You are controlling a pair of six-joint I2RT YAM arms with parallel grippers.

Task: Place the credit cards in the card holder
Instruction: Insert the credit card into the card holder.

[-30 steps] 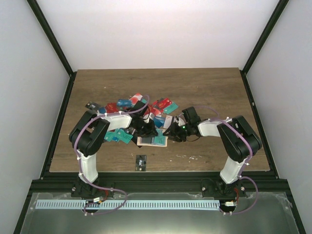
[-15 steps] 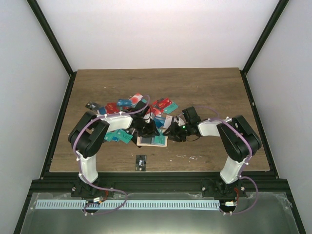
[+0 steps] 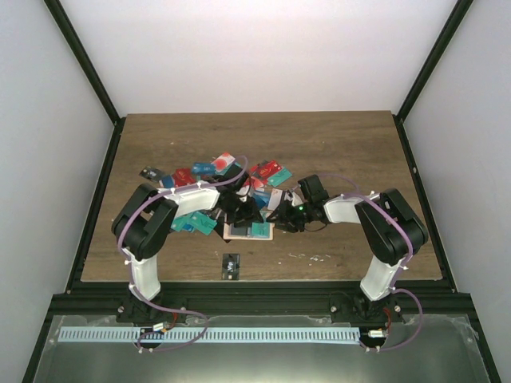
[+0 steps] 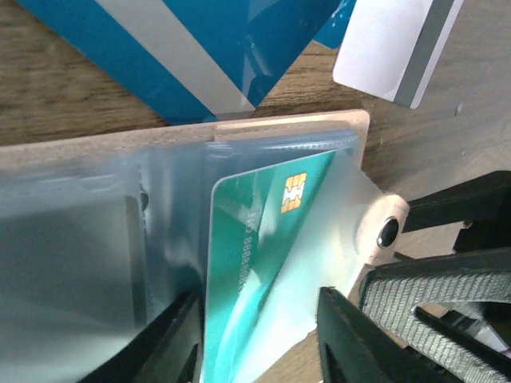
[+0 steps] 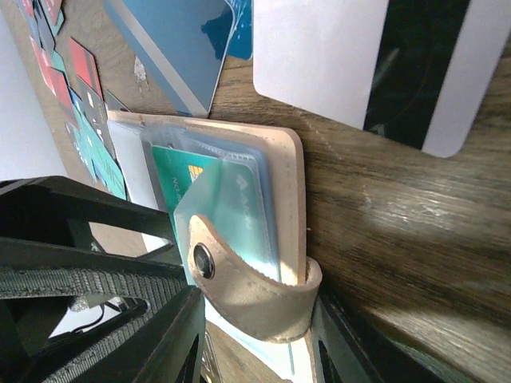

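Note:
The tan card holder (image 3: 247,231) lies open on the table between my two grippers. It also shows in the left wrist view (image 4: 96,148) and the right wrist view (image 5: 287,175). My left gripper (image 3: 242,214) (image 4: 255,347) is open around a teal card (image 4: 255,231). The card's chip end sits under a clear sleeve of the holder. My right gripper (image 3: 281,219) (image 5: 255,339) is shut on the holder's snap-tab end (image 5: 247,291) and holds it down. More credit cards (image 3: 227,169) lie in a pile behind.
A blue card (image 4: 200,48) and a white card with a grey stripe (image 4: 395,44) lie just beyond the holder. A white card with a black stripe (image 5: 383,64) lies beside it. A dark card (image 3: 231,264) lies near the table's front edge.
My left gripper has edged a little to the right over the holder and opened around the teal card. The right gripper has stayed on the tab end.

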